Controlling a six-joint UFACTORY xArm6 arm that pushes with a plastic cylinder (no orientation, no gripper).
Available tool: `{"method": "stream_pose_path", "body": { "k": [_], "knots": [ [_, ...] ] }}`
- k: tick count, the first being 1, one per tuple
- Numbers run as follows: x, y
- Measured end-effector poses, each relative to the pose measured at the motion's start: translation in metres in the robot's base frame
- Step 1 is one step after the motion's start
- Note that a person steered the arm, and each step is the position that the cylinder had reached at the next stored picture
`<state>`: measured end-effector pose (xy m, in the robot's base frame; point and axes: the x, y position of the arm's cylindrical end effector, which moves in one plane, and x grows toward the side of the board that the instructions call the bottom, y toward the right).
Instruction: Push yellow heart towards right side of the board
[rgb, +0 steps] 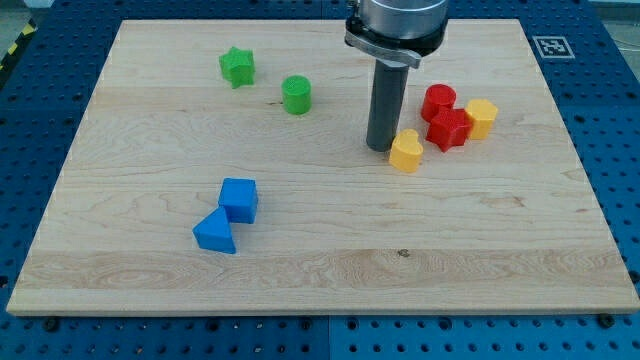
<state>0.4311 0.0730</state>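
My tip (381, 148) rests on a pale wooden board (300, 270) just left of the yellow heart (405, 152), touching or nearly touching its left edge, a little right of the frame's centre. The arm ends in a plain dark rod with no jaws to open or close, and it has hold of nothing; it can only shove.

The heart sits well short of the board's right edge, so by the look of it the push has barely begun and most of the travel remains. Its path to the right is crowded: a red star-like block (448, 129) sits just beside it at upper right, with a red cylinder (438, 100) above that and a second yellow block (481, 117) touching the red one's right side.

All the pieces look like smooth, matte moulded plastic. A green star (237, 67) and green cylinder (296, 95) stand at upper left; a blue cube (239, 199) and blue wedge (215, 233) touch at lower left. The board shows fine grain.
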Motion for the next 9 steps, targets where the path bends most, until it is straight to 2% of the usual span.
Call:
{"method": "stream_pose_path", "body": {
  "k": [1,3,6,9],
  "knots": [
    [0.001,0.014],
    [0.035,0.021],
    [0.048,0.028],
    [0.052,0.065]
  ]
}}
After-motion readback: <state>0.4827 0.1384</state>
